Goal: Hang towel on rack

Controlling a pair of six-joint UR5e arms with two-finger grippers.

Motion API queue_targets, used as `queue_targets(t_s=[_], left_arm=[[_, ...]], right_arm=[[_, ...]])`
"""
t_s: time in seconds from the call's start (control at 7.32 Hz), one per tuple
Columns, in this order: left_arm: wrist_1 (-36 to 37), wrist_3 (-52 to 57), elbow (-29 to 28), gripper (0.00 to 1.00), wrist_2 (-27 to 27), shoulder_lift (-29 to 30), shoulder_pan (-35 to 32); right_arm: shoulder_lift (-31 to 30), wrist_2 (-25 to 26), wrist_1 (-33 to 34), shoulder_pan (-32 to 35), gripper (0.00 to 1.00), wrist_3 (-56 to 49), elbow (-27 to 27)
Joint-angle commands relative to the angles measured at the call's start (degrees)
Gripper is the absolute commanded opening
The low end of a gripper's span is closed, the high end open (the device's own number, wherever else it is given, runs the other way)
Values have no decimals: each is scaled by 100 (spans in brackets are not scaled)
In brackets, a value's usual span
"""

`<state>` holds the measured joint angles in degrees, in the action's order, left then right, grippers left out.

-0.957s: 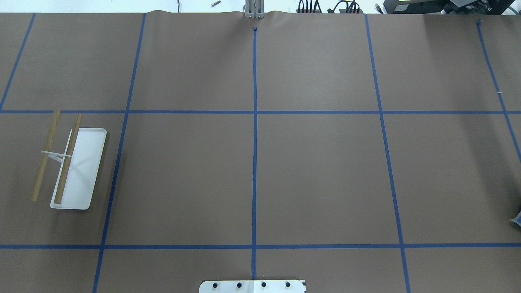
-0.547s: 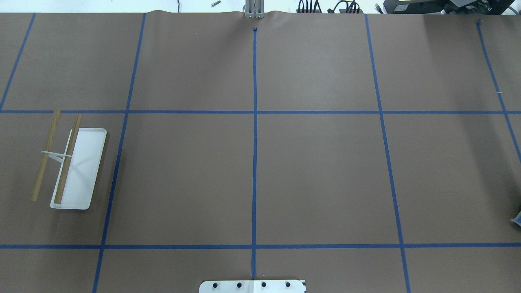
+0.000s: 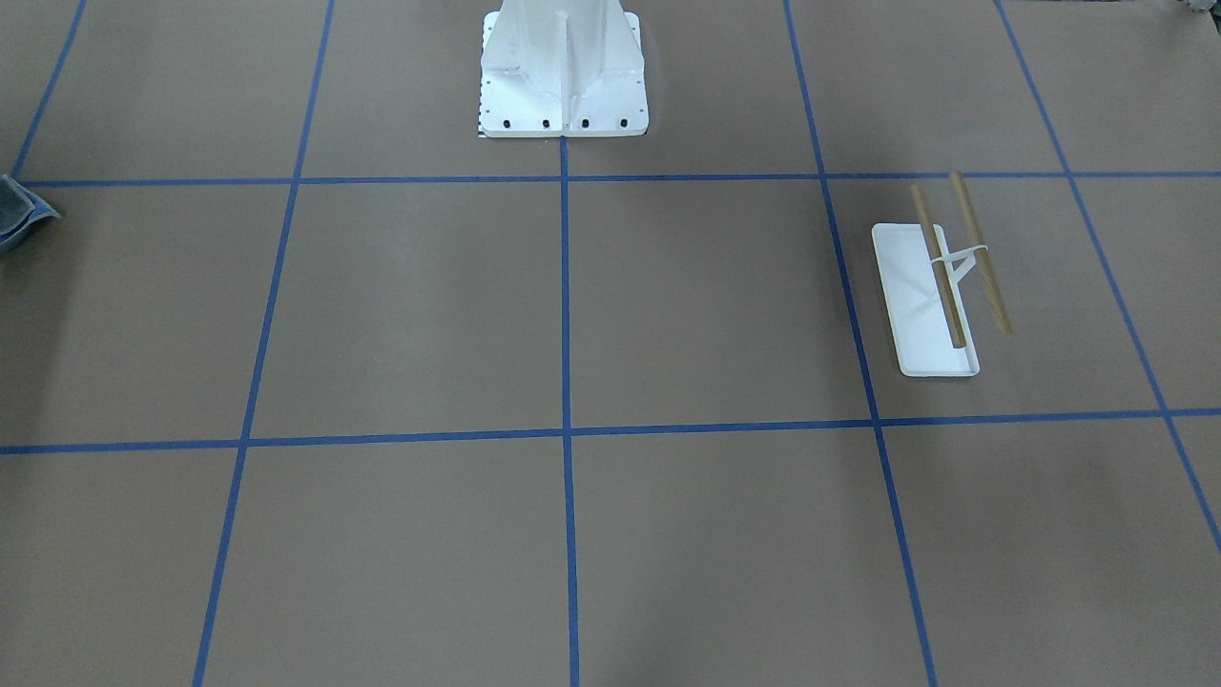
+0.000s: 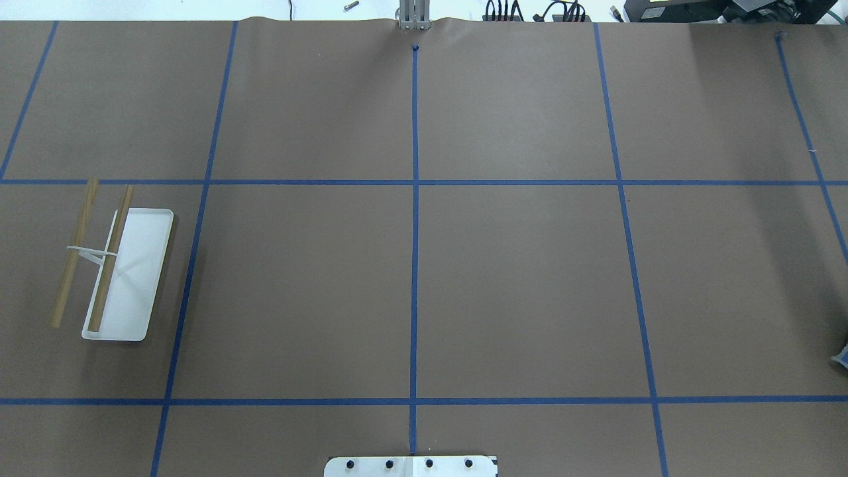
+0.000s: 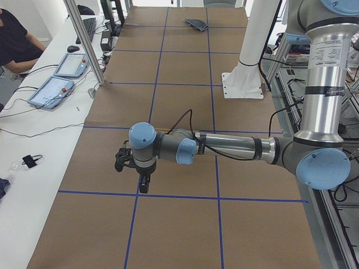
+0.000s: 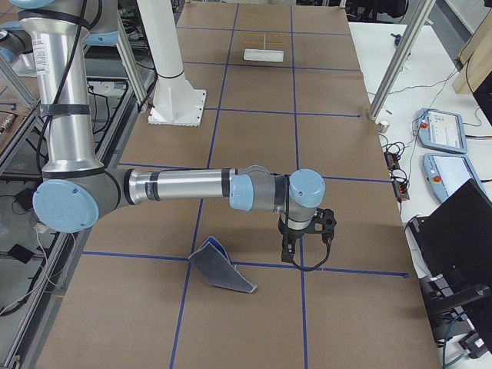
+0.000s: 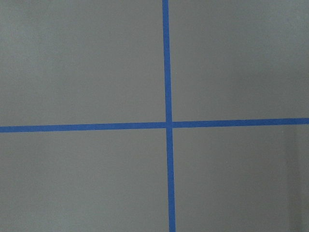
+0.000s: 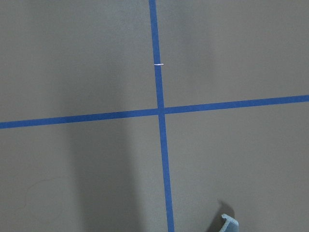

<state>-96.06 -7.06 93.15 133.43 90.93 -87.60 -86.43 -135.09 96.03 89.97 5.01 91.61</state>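
Note:
The rack stands at the table's left side, a white tray base with two tan dowel bars; it also shows in the front-facing view and far off in the right view. The dark grey towel with a blue inner side lies crumpled at the table's right end, barely in frame overhead. My right gripper hangs above the table just beside the towel, apart from it. My left gripper hangs above the table clear of the rack. I cannot tell whether either is open or shut.
The large white bolted pedestal stands at the robot's side of the table's middle. Blue tape lines grid the brown table. Tablets and cables lie on the white bench beyond the far edge, where a person sits.

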Motion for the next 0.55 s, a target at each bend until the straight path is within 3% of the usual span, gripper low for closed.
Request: queue_targets(t_s=[0.0, 0.41], left_arm=[[8, -76, 18, 98, -10, 13, 15], [-27, -15, 19, 98, 8, 22, 15]], right_arm=[[4, 0, 3, 11, 100, 0, -3], [-5, -9, -6, 11, 100, -17, -3]])
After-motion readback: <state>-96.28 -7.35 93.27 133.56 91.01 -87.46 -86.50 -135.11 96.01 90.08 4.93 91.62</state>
